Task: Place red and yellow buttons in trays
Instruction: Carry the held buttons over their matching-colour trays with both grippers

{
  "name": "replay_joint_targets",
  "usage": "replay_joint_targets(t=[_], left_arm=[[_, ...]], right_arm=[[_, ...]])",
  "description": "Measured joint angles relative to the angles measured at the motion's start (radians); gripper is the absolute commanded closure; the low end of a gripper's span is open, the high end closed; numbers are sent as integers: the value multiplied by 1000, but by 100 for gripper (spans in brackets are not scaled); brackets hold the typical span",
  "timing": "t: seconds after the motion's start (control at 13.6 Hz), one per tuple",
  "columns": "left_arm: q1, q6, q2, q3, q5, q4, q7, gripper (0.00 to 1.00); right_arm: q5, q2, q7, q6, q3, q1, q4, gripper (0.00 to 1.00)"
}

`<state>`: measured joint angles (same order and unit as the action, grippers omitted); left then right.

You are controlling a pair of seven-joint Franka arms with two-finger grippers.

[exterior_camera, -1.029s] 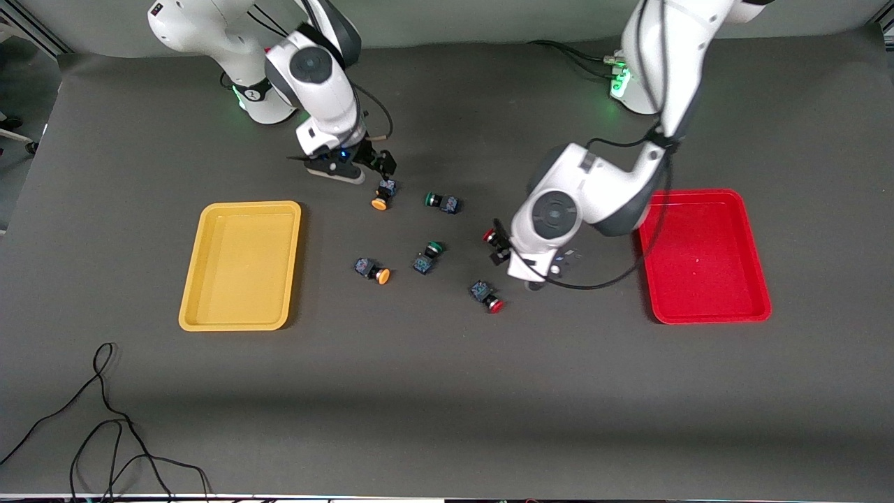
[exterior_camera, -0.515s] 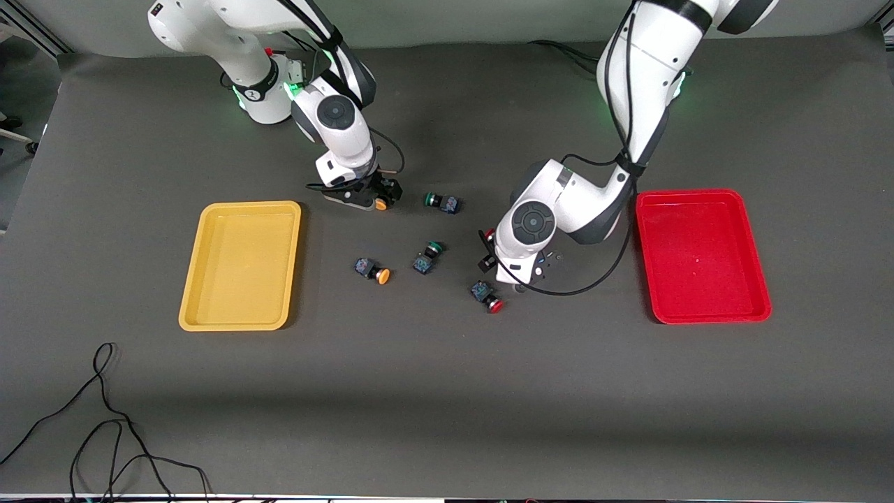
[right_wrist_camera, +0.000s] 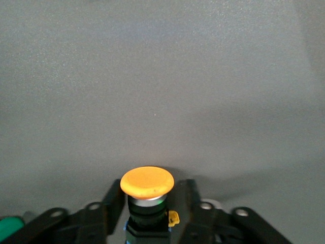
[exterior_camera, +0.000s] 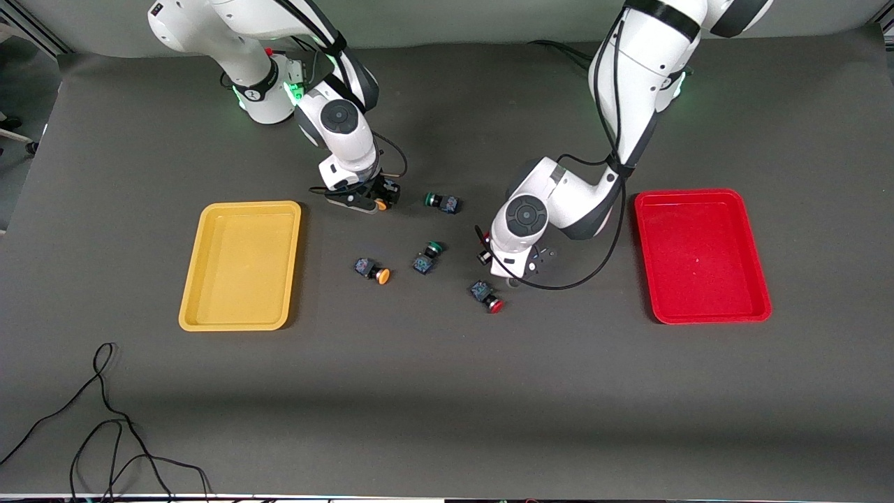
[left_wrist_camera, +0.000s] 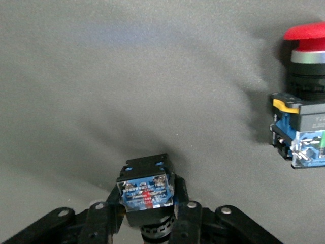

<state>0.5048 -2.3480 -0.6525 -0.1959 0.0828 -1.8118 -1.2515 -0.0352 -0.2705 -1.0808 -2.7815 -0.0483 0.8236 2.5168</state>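
**Both grippers lowered onto buttons**

Since the earlier frame, the right gripper (exterior_camera: 377, 202) is closing on a yellow button (right_wrist_camera: 147, 183) at upper centre; the left gripper (left_wrist_camera: 147, 223) is closing on a red button (left_wrist_camera: 145, 190). Shallow grips may slip during lifting. Trays (exterior_camera: 241, 265) are unfilled.

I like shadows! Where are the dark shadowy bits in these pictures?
Front view: a wide dark band of shadow crosses the table nearest the camera. Left wrist view: a soft shadow spreads on the table from the button in the left hand. Right wrist view: the table gets darker around the yellow button.
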Motion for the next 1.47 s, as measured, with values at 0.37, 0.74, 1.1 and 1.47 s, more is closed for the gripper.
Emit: replay_joint_targets(t=[0.37,0.74,1.1,1.47], left_arm=[[-86,247,108,15,-9,30,173,100],[-373,540,292,33,-65,68,682,100],[-583,491,283,39,-179,20,1078,100],[-625,312,288,31,-228,-166,1138,100]], right_arm=[[1,14,2,11,0,0,-12,74],[2,200,91,344,-14,-1,-126,74],[2,310,320,848,-136,-6,-480,74],[2,292,671,934,-359,-9,-589,74]])
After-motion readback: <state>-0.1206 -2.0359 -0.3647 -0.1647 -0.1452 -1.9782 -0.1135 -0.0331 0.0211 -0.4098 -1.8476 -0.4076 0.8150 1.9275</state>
